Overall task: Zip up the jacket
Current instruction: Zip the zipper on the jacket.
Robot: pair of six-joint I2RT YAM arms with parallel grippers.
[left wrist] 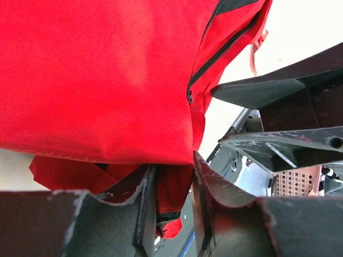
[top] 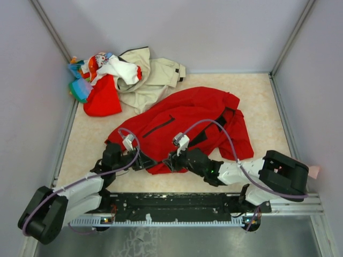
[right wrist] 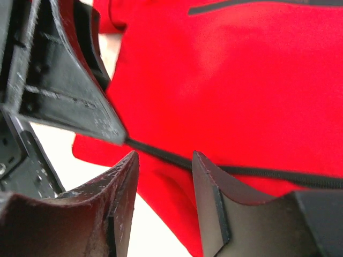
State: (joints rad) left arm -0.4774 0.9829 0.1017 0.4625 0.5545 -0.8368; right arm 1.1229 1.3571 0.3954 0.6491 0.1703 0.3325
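Table [top: 257, 96]: pale top, walled on three sides.
Red jacket [top: 187, 115]: crumpled at the table's middle, front unzipped, near hem by both grippers.
Beige jacket [top: 153, 80]: far left, just beyond the red one.
Clothes pile [top: 102, 80]: far-left corner, touching the beige jacket.
Left gripper [left wrist: 172, 166]: clamped on a fold of the near hem.
Right gripper [right wrist: 163, 160]: fingers apart, just beside the left gripper.
Zipper [right wrist: 257, 172]: black line crossing behind the right fingers' gap.

The right tool [right wrist: 165, 158], fingers apart, frames the jacket [right wrist: 241, 80] zipper [right wrist: 268, 175].
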